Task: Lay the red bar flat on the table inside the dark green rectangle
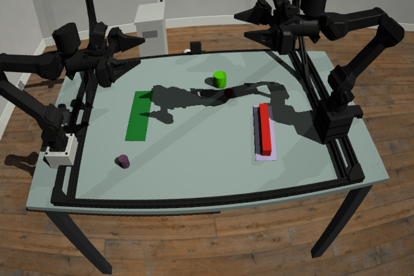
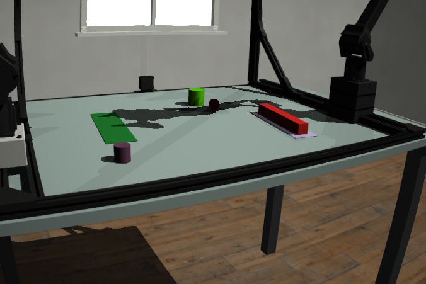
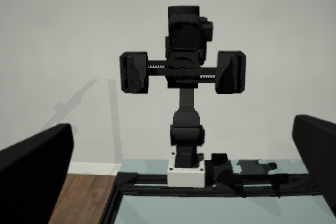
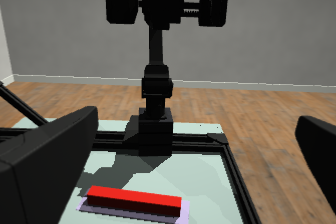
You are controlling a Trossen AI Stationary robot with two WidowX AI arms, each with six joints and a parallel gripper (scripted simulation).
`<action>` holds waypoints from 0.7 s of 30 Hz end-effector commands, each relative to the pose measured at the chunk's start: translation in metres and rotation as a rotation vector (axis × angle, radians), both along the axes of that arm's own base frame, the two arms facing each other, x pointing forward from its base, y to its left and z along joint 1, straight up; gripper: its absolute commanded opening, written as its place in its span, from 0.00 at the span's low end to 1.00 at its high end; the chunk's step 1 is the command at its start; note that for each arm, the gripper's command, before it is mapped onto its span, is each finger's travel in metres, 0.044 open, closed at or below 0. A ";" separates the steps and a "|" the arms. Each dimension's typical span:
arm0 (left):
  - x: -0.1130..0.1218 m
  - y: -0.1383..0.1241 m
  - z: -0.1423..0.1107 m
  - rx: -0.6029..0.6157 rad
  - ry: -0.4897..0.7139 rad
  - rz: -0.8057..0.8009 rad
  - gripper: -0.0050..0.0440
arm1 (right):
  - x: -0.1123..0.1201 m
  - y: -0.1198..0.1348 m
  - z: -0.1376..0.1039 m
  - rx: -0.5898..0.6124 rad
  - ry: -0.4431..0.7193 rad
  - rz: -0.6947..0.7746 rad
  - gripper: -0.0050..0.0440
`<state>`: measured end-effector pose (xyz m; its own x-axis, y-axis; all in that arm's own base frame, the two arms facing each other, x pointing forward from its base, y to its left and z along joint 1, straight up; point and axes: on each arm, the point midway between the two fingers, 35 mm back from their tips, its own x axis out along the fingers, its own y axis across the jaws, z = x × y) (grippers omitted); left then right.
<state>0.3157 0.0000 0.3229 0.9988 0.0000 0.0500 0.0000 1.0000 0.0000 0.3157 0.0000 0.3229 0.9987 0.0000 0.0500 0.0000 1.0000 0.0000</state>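
The red bar (image 1: 264, 129) lies flat on the lavender rectangle (image 1: 267, 156), close to the black base of my left arm. It also shows in the exterior view (image 2: 283, 117) and in the right wrist view (image 4: 134, 199). The dark green rectangle (image 1: 138, 115) lies bare on the other side of the table, near my right arm. My left gripper (image 1: 240, 26) is open and empty, high above the table's far edge. My right gripper (image 1: 141, 51) is open and empty, high above the table near the green rectangle's far end.
A bright green cylinder (image 1: 219, 79) and a dark red ball (image 1: 228, 92) stand at the middle back. A purple cylinder (image 1: 122, 161) stands just in front of the green rectangle. A black frame rims the table.
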 end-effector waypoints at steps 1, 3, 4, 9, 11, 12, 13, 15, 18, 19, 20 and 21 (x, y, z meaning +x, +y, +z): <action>0.000 0.000 0.000 0.000 0.000 0.000 1.00 | 0.000 0.000 0.000 0.000 0.000 0.000 1.00; 0.000 0.000 0.000 0.000 0.000 0.000 1.00 | 0.000 0.000 0.000 0.000 0.000 0.000 1.00; 0.000 0.000 0.000 0.000 0.000 0.000 1.00 | 0.000 0.000 0.000 0.000 0.000 0.000 1.00; 0.000 0.000 0.000 0.000 0.000 0.000 1.00 | 0.000 0.000 0.000 0.000 0.000 0.000 1.00; 0.000 0.000 0.000 0.000 0.000 0.000 1.00 | 0.000 0.000 0.000 0.000 0.000 0.000 1.00; 0.000 0.000 0.000 0.000 0.000 0.000 1.00 | 0.000 0.000 0.000 0.000 0.000 0.000 1.00; 0.000 0.000 0.000 0.000 0.000 0.000 1.00 | 0.000 0.000 0.000 0.000 0.000 0.000 1.00; 0.000 0.000 0.000 0.000 0.000 0.000 1.00 | 0.000 0.000 0.000 0.000 0.000 0.000 1.00; 0.000 0.000 0.000 0.000 0.000 0.000 1.00 | 0.000 0.000 0.000 0.000 0.000 0.000 1.00; 0.000 0.000 0.000 0.001 0.001 0.000 1.00 | 0.000 0.000 0.000 0.000 0.000 0.000 1.00; 0.001 0.000 -0.001 0.004 0.005 -0.001 1.00 | 0.000 0.000 0.000 0.000 0.000 0.000 1.00; 0.001 -0.001 -0.003 0.008 0.010 -0.003 1.00 | 0.000 0.000 0.000 0.000 0.000 0.000 1.00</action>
<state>0.3159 -0.0001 0.3226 0.9988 -0.0003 0.0492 0.0003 1.0000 0.0000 0.3157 0.0000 0.3229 0.9987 0.0000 0.0500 0.0000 1.0000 0.0000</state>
